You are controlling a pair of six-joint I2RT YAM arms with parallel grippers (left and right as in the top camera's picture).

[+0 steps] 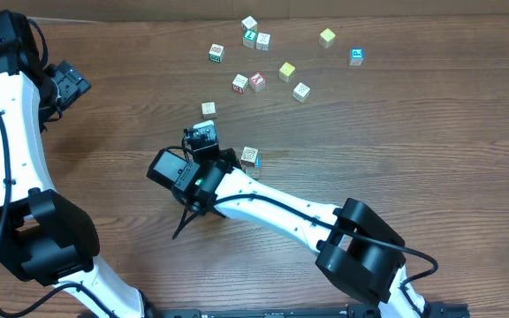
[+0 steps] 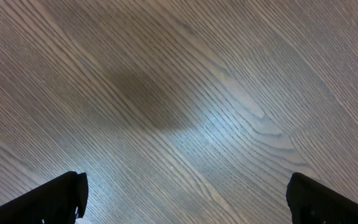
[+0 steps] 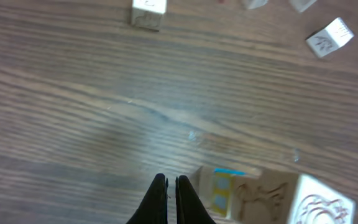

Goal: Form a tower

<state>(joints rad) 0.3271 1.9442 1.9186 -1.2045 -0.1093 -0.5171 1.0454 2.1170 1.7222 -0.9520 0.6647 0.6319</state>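
Note:
The tower (image 1: 250,157) is a short column of pale letter cubes with a whitish top, standing mid-table. In the right wrist view the tower (image 3: 260,196) shows blue and yellow printed faces, just right of my right gripper (image 3: 171,183). That gripper is shut with nothing between its fingers, and no bare table shows between it and the column. My left gripper (image 2: 185,199) is open over bare wood, its fingers (image 2: 67,196) wide apart. In the overhead view the left gripper (image 1: 72,85) hangs at the far left, well away from the tower.
Several loose cubes (image 1: 259,62) are scattered across the far side of the table. One single cube (image 1: 208,109) lies just beyond the right wrist; that cube (image 3: 148,11) shows at the top of the right wrist view. The right arm (image 1: 281,208) crosses the table from the lower right.

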